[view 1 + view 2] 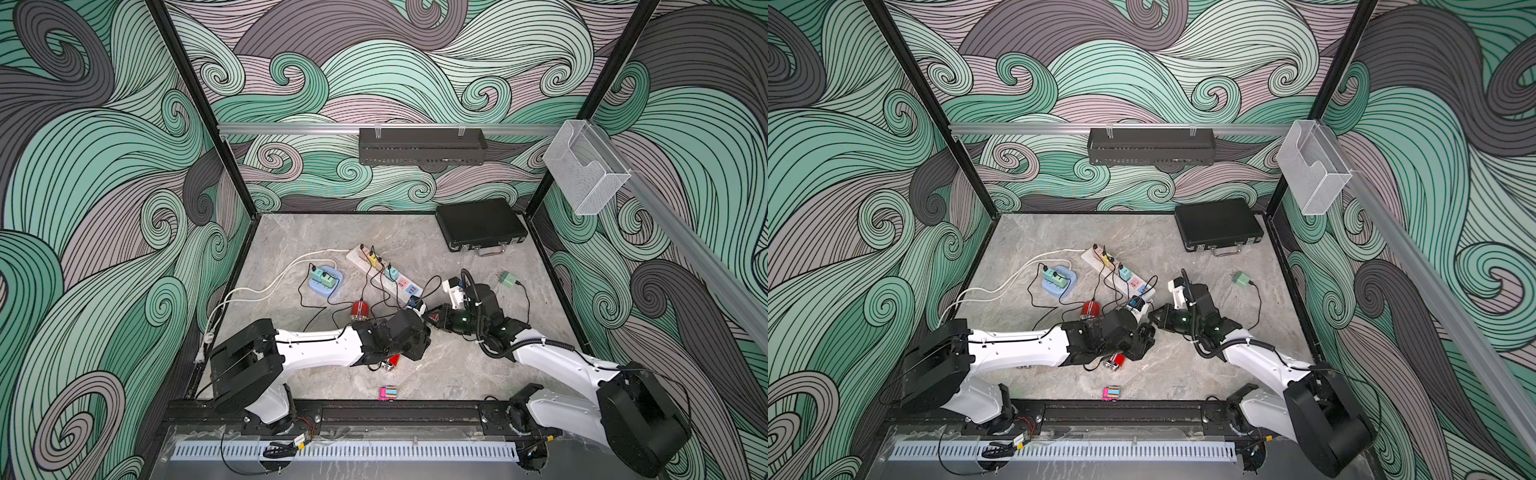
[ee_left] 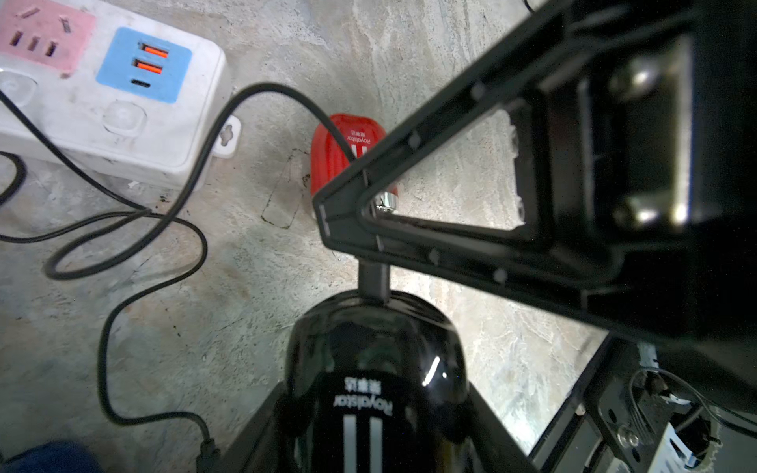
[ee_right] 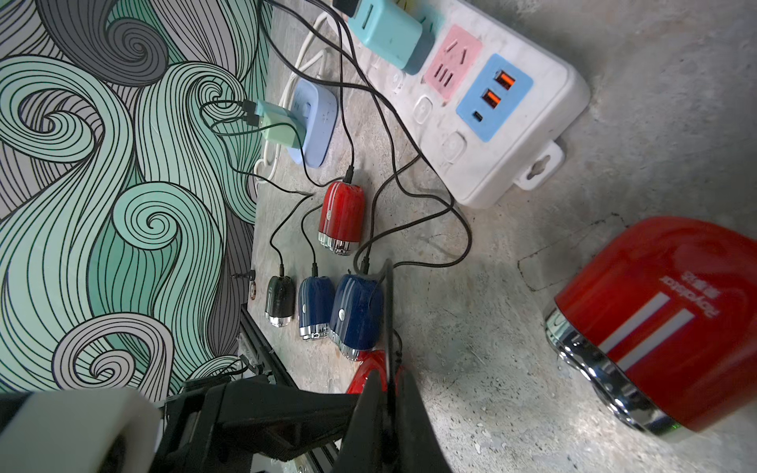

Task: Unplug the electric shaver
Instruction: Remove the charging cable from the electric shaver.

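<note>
A: Your shaver (image 2: 370, 340) is the black one. It sits between the fingers of your left gripper (image 2: 377, 393), which is clamped on its sides, with the plug end pointing away from the wrist.

B: You can see the plug (image 2: 373, 280) seated in that end, not yet out. Your right gripper (image 2: 327, 213) comes in from the opposite side, jaws pinched together on the cable (image 2: 262, 87) just beside the plug.

A: In the right wrist view you'll find that same thin black line caught between the closed tips.

B: As for where you are on the table (image 1: 415, 241): in both top views your two grippers meet nose to nose just off the near end of the strip (image 2: 164, 143), towards the front and middle. The shaver itself is hidden under them there.

A: A red shaver (image 2: 340, 147) lies just beyond your right gripper, near the strip's corner.

B: The black one hangs clear of the table.
</note>
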Robot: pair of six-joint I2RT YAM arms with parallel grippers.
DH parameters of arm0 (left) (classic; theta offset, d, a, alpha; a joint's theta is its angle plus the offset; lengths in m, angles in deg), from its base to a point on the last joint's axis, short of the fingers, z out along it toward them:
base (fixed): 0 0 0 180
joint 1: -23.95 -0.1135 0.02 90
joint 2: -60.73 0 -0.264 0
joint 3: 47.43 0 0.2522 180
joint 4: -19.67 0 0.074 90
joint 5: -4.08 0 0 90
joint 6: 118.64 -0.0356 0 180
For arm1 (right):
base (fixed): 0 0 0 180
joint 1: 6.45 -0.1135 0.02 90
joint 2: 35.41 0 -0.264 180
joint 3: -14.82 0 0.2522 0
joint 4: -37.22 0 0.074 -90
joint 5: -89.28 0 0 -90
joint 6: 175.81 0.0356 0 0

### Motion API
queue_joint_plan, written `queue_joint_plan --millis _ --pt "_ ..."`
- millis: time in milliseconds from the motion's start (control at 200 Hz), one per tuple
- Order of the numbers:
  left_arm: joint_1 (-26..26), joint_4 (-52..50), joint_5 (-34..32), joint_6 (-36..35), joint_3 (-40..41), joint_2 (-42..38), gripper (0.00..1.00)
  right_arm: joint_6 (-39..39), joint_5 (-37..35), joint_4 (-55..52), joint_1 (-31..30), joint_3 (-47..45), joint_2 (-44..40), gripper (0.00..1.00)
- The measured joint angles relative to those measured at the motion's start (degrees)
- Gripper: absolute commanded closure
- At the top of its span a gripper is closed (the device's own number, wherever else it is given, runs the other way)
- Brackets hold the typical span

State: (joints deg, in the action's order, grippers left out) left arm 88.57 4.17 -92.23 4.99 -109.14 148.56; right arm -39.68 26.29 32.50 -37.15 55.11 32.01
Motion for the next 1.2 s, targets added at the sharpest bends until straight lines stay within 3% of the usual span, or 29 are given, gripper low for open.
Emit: queue_joint_plan --millis 605,1201 --pt "0.0 0.0 1.0 0.0 0.0 0.1 0.54 -0.6 0.0 -1.8 0.9 0.5 -0.1 0.95" --pt "0.2 -1.7 2.3 0.0 -1.4 3.5 0.54 -3.6 0.5 -5.8 8.2 3.2 -0.3 0.94"
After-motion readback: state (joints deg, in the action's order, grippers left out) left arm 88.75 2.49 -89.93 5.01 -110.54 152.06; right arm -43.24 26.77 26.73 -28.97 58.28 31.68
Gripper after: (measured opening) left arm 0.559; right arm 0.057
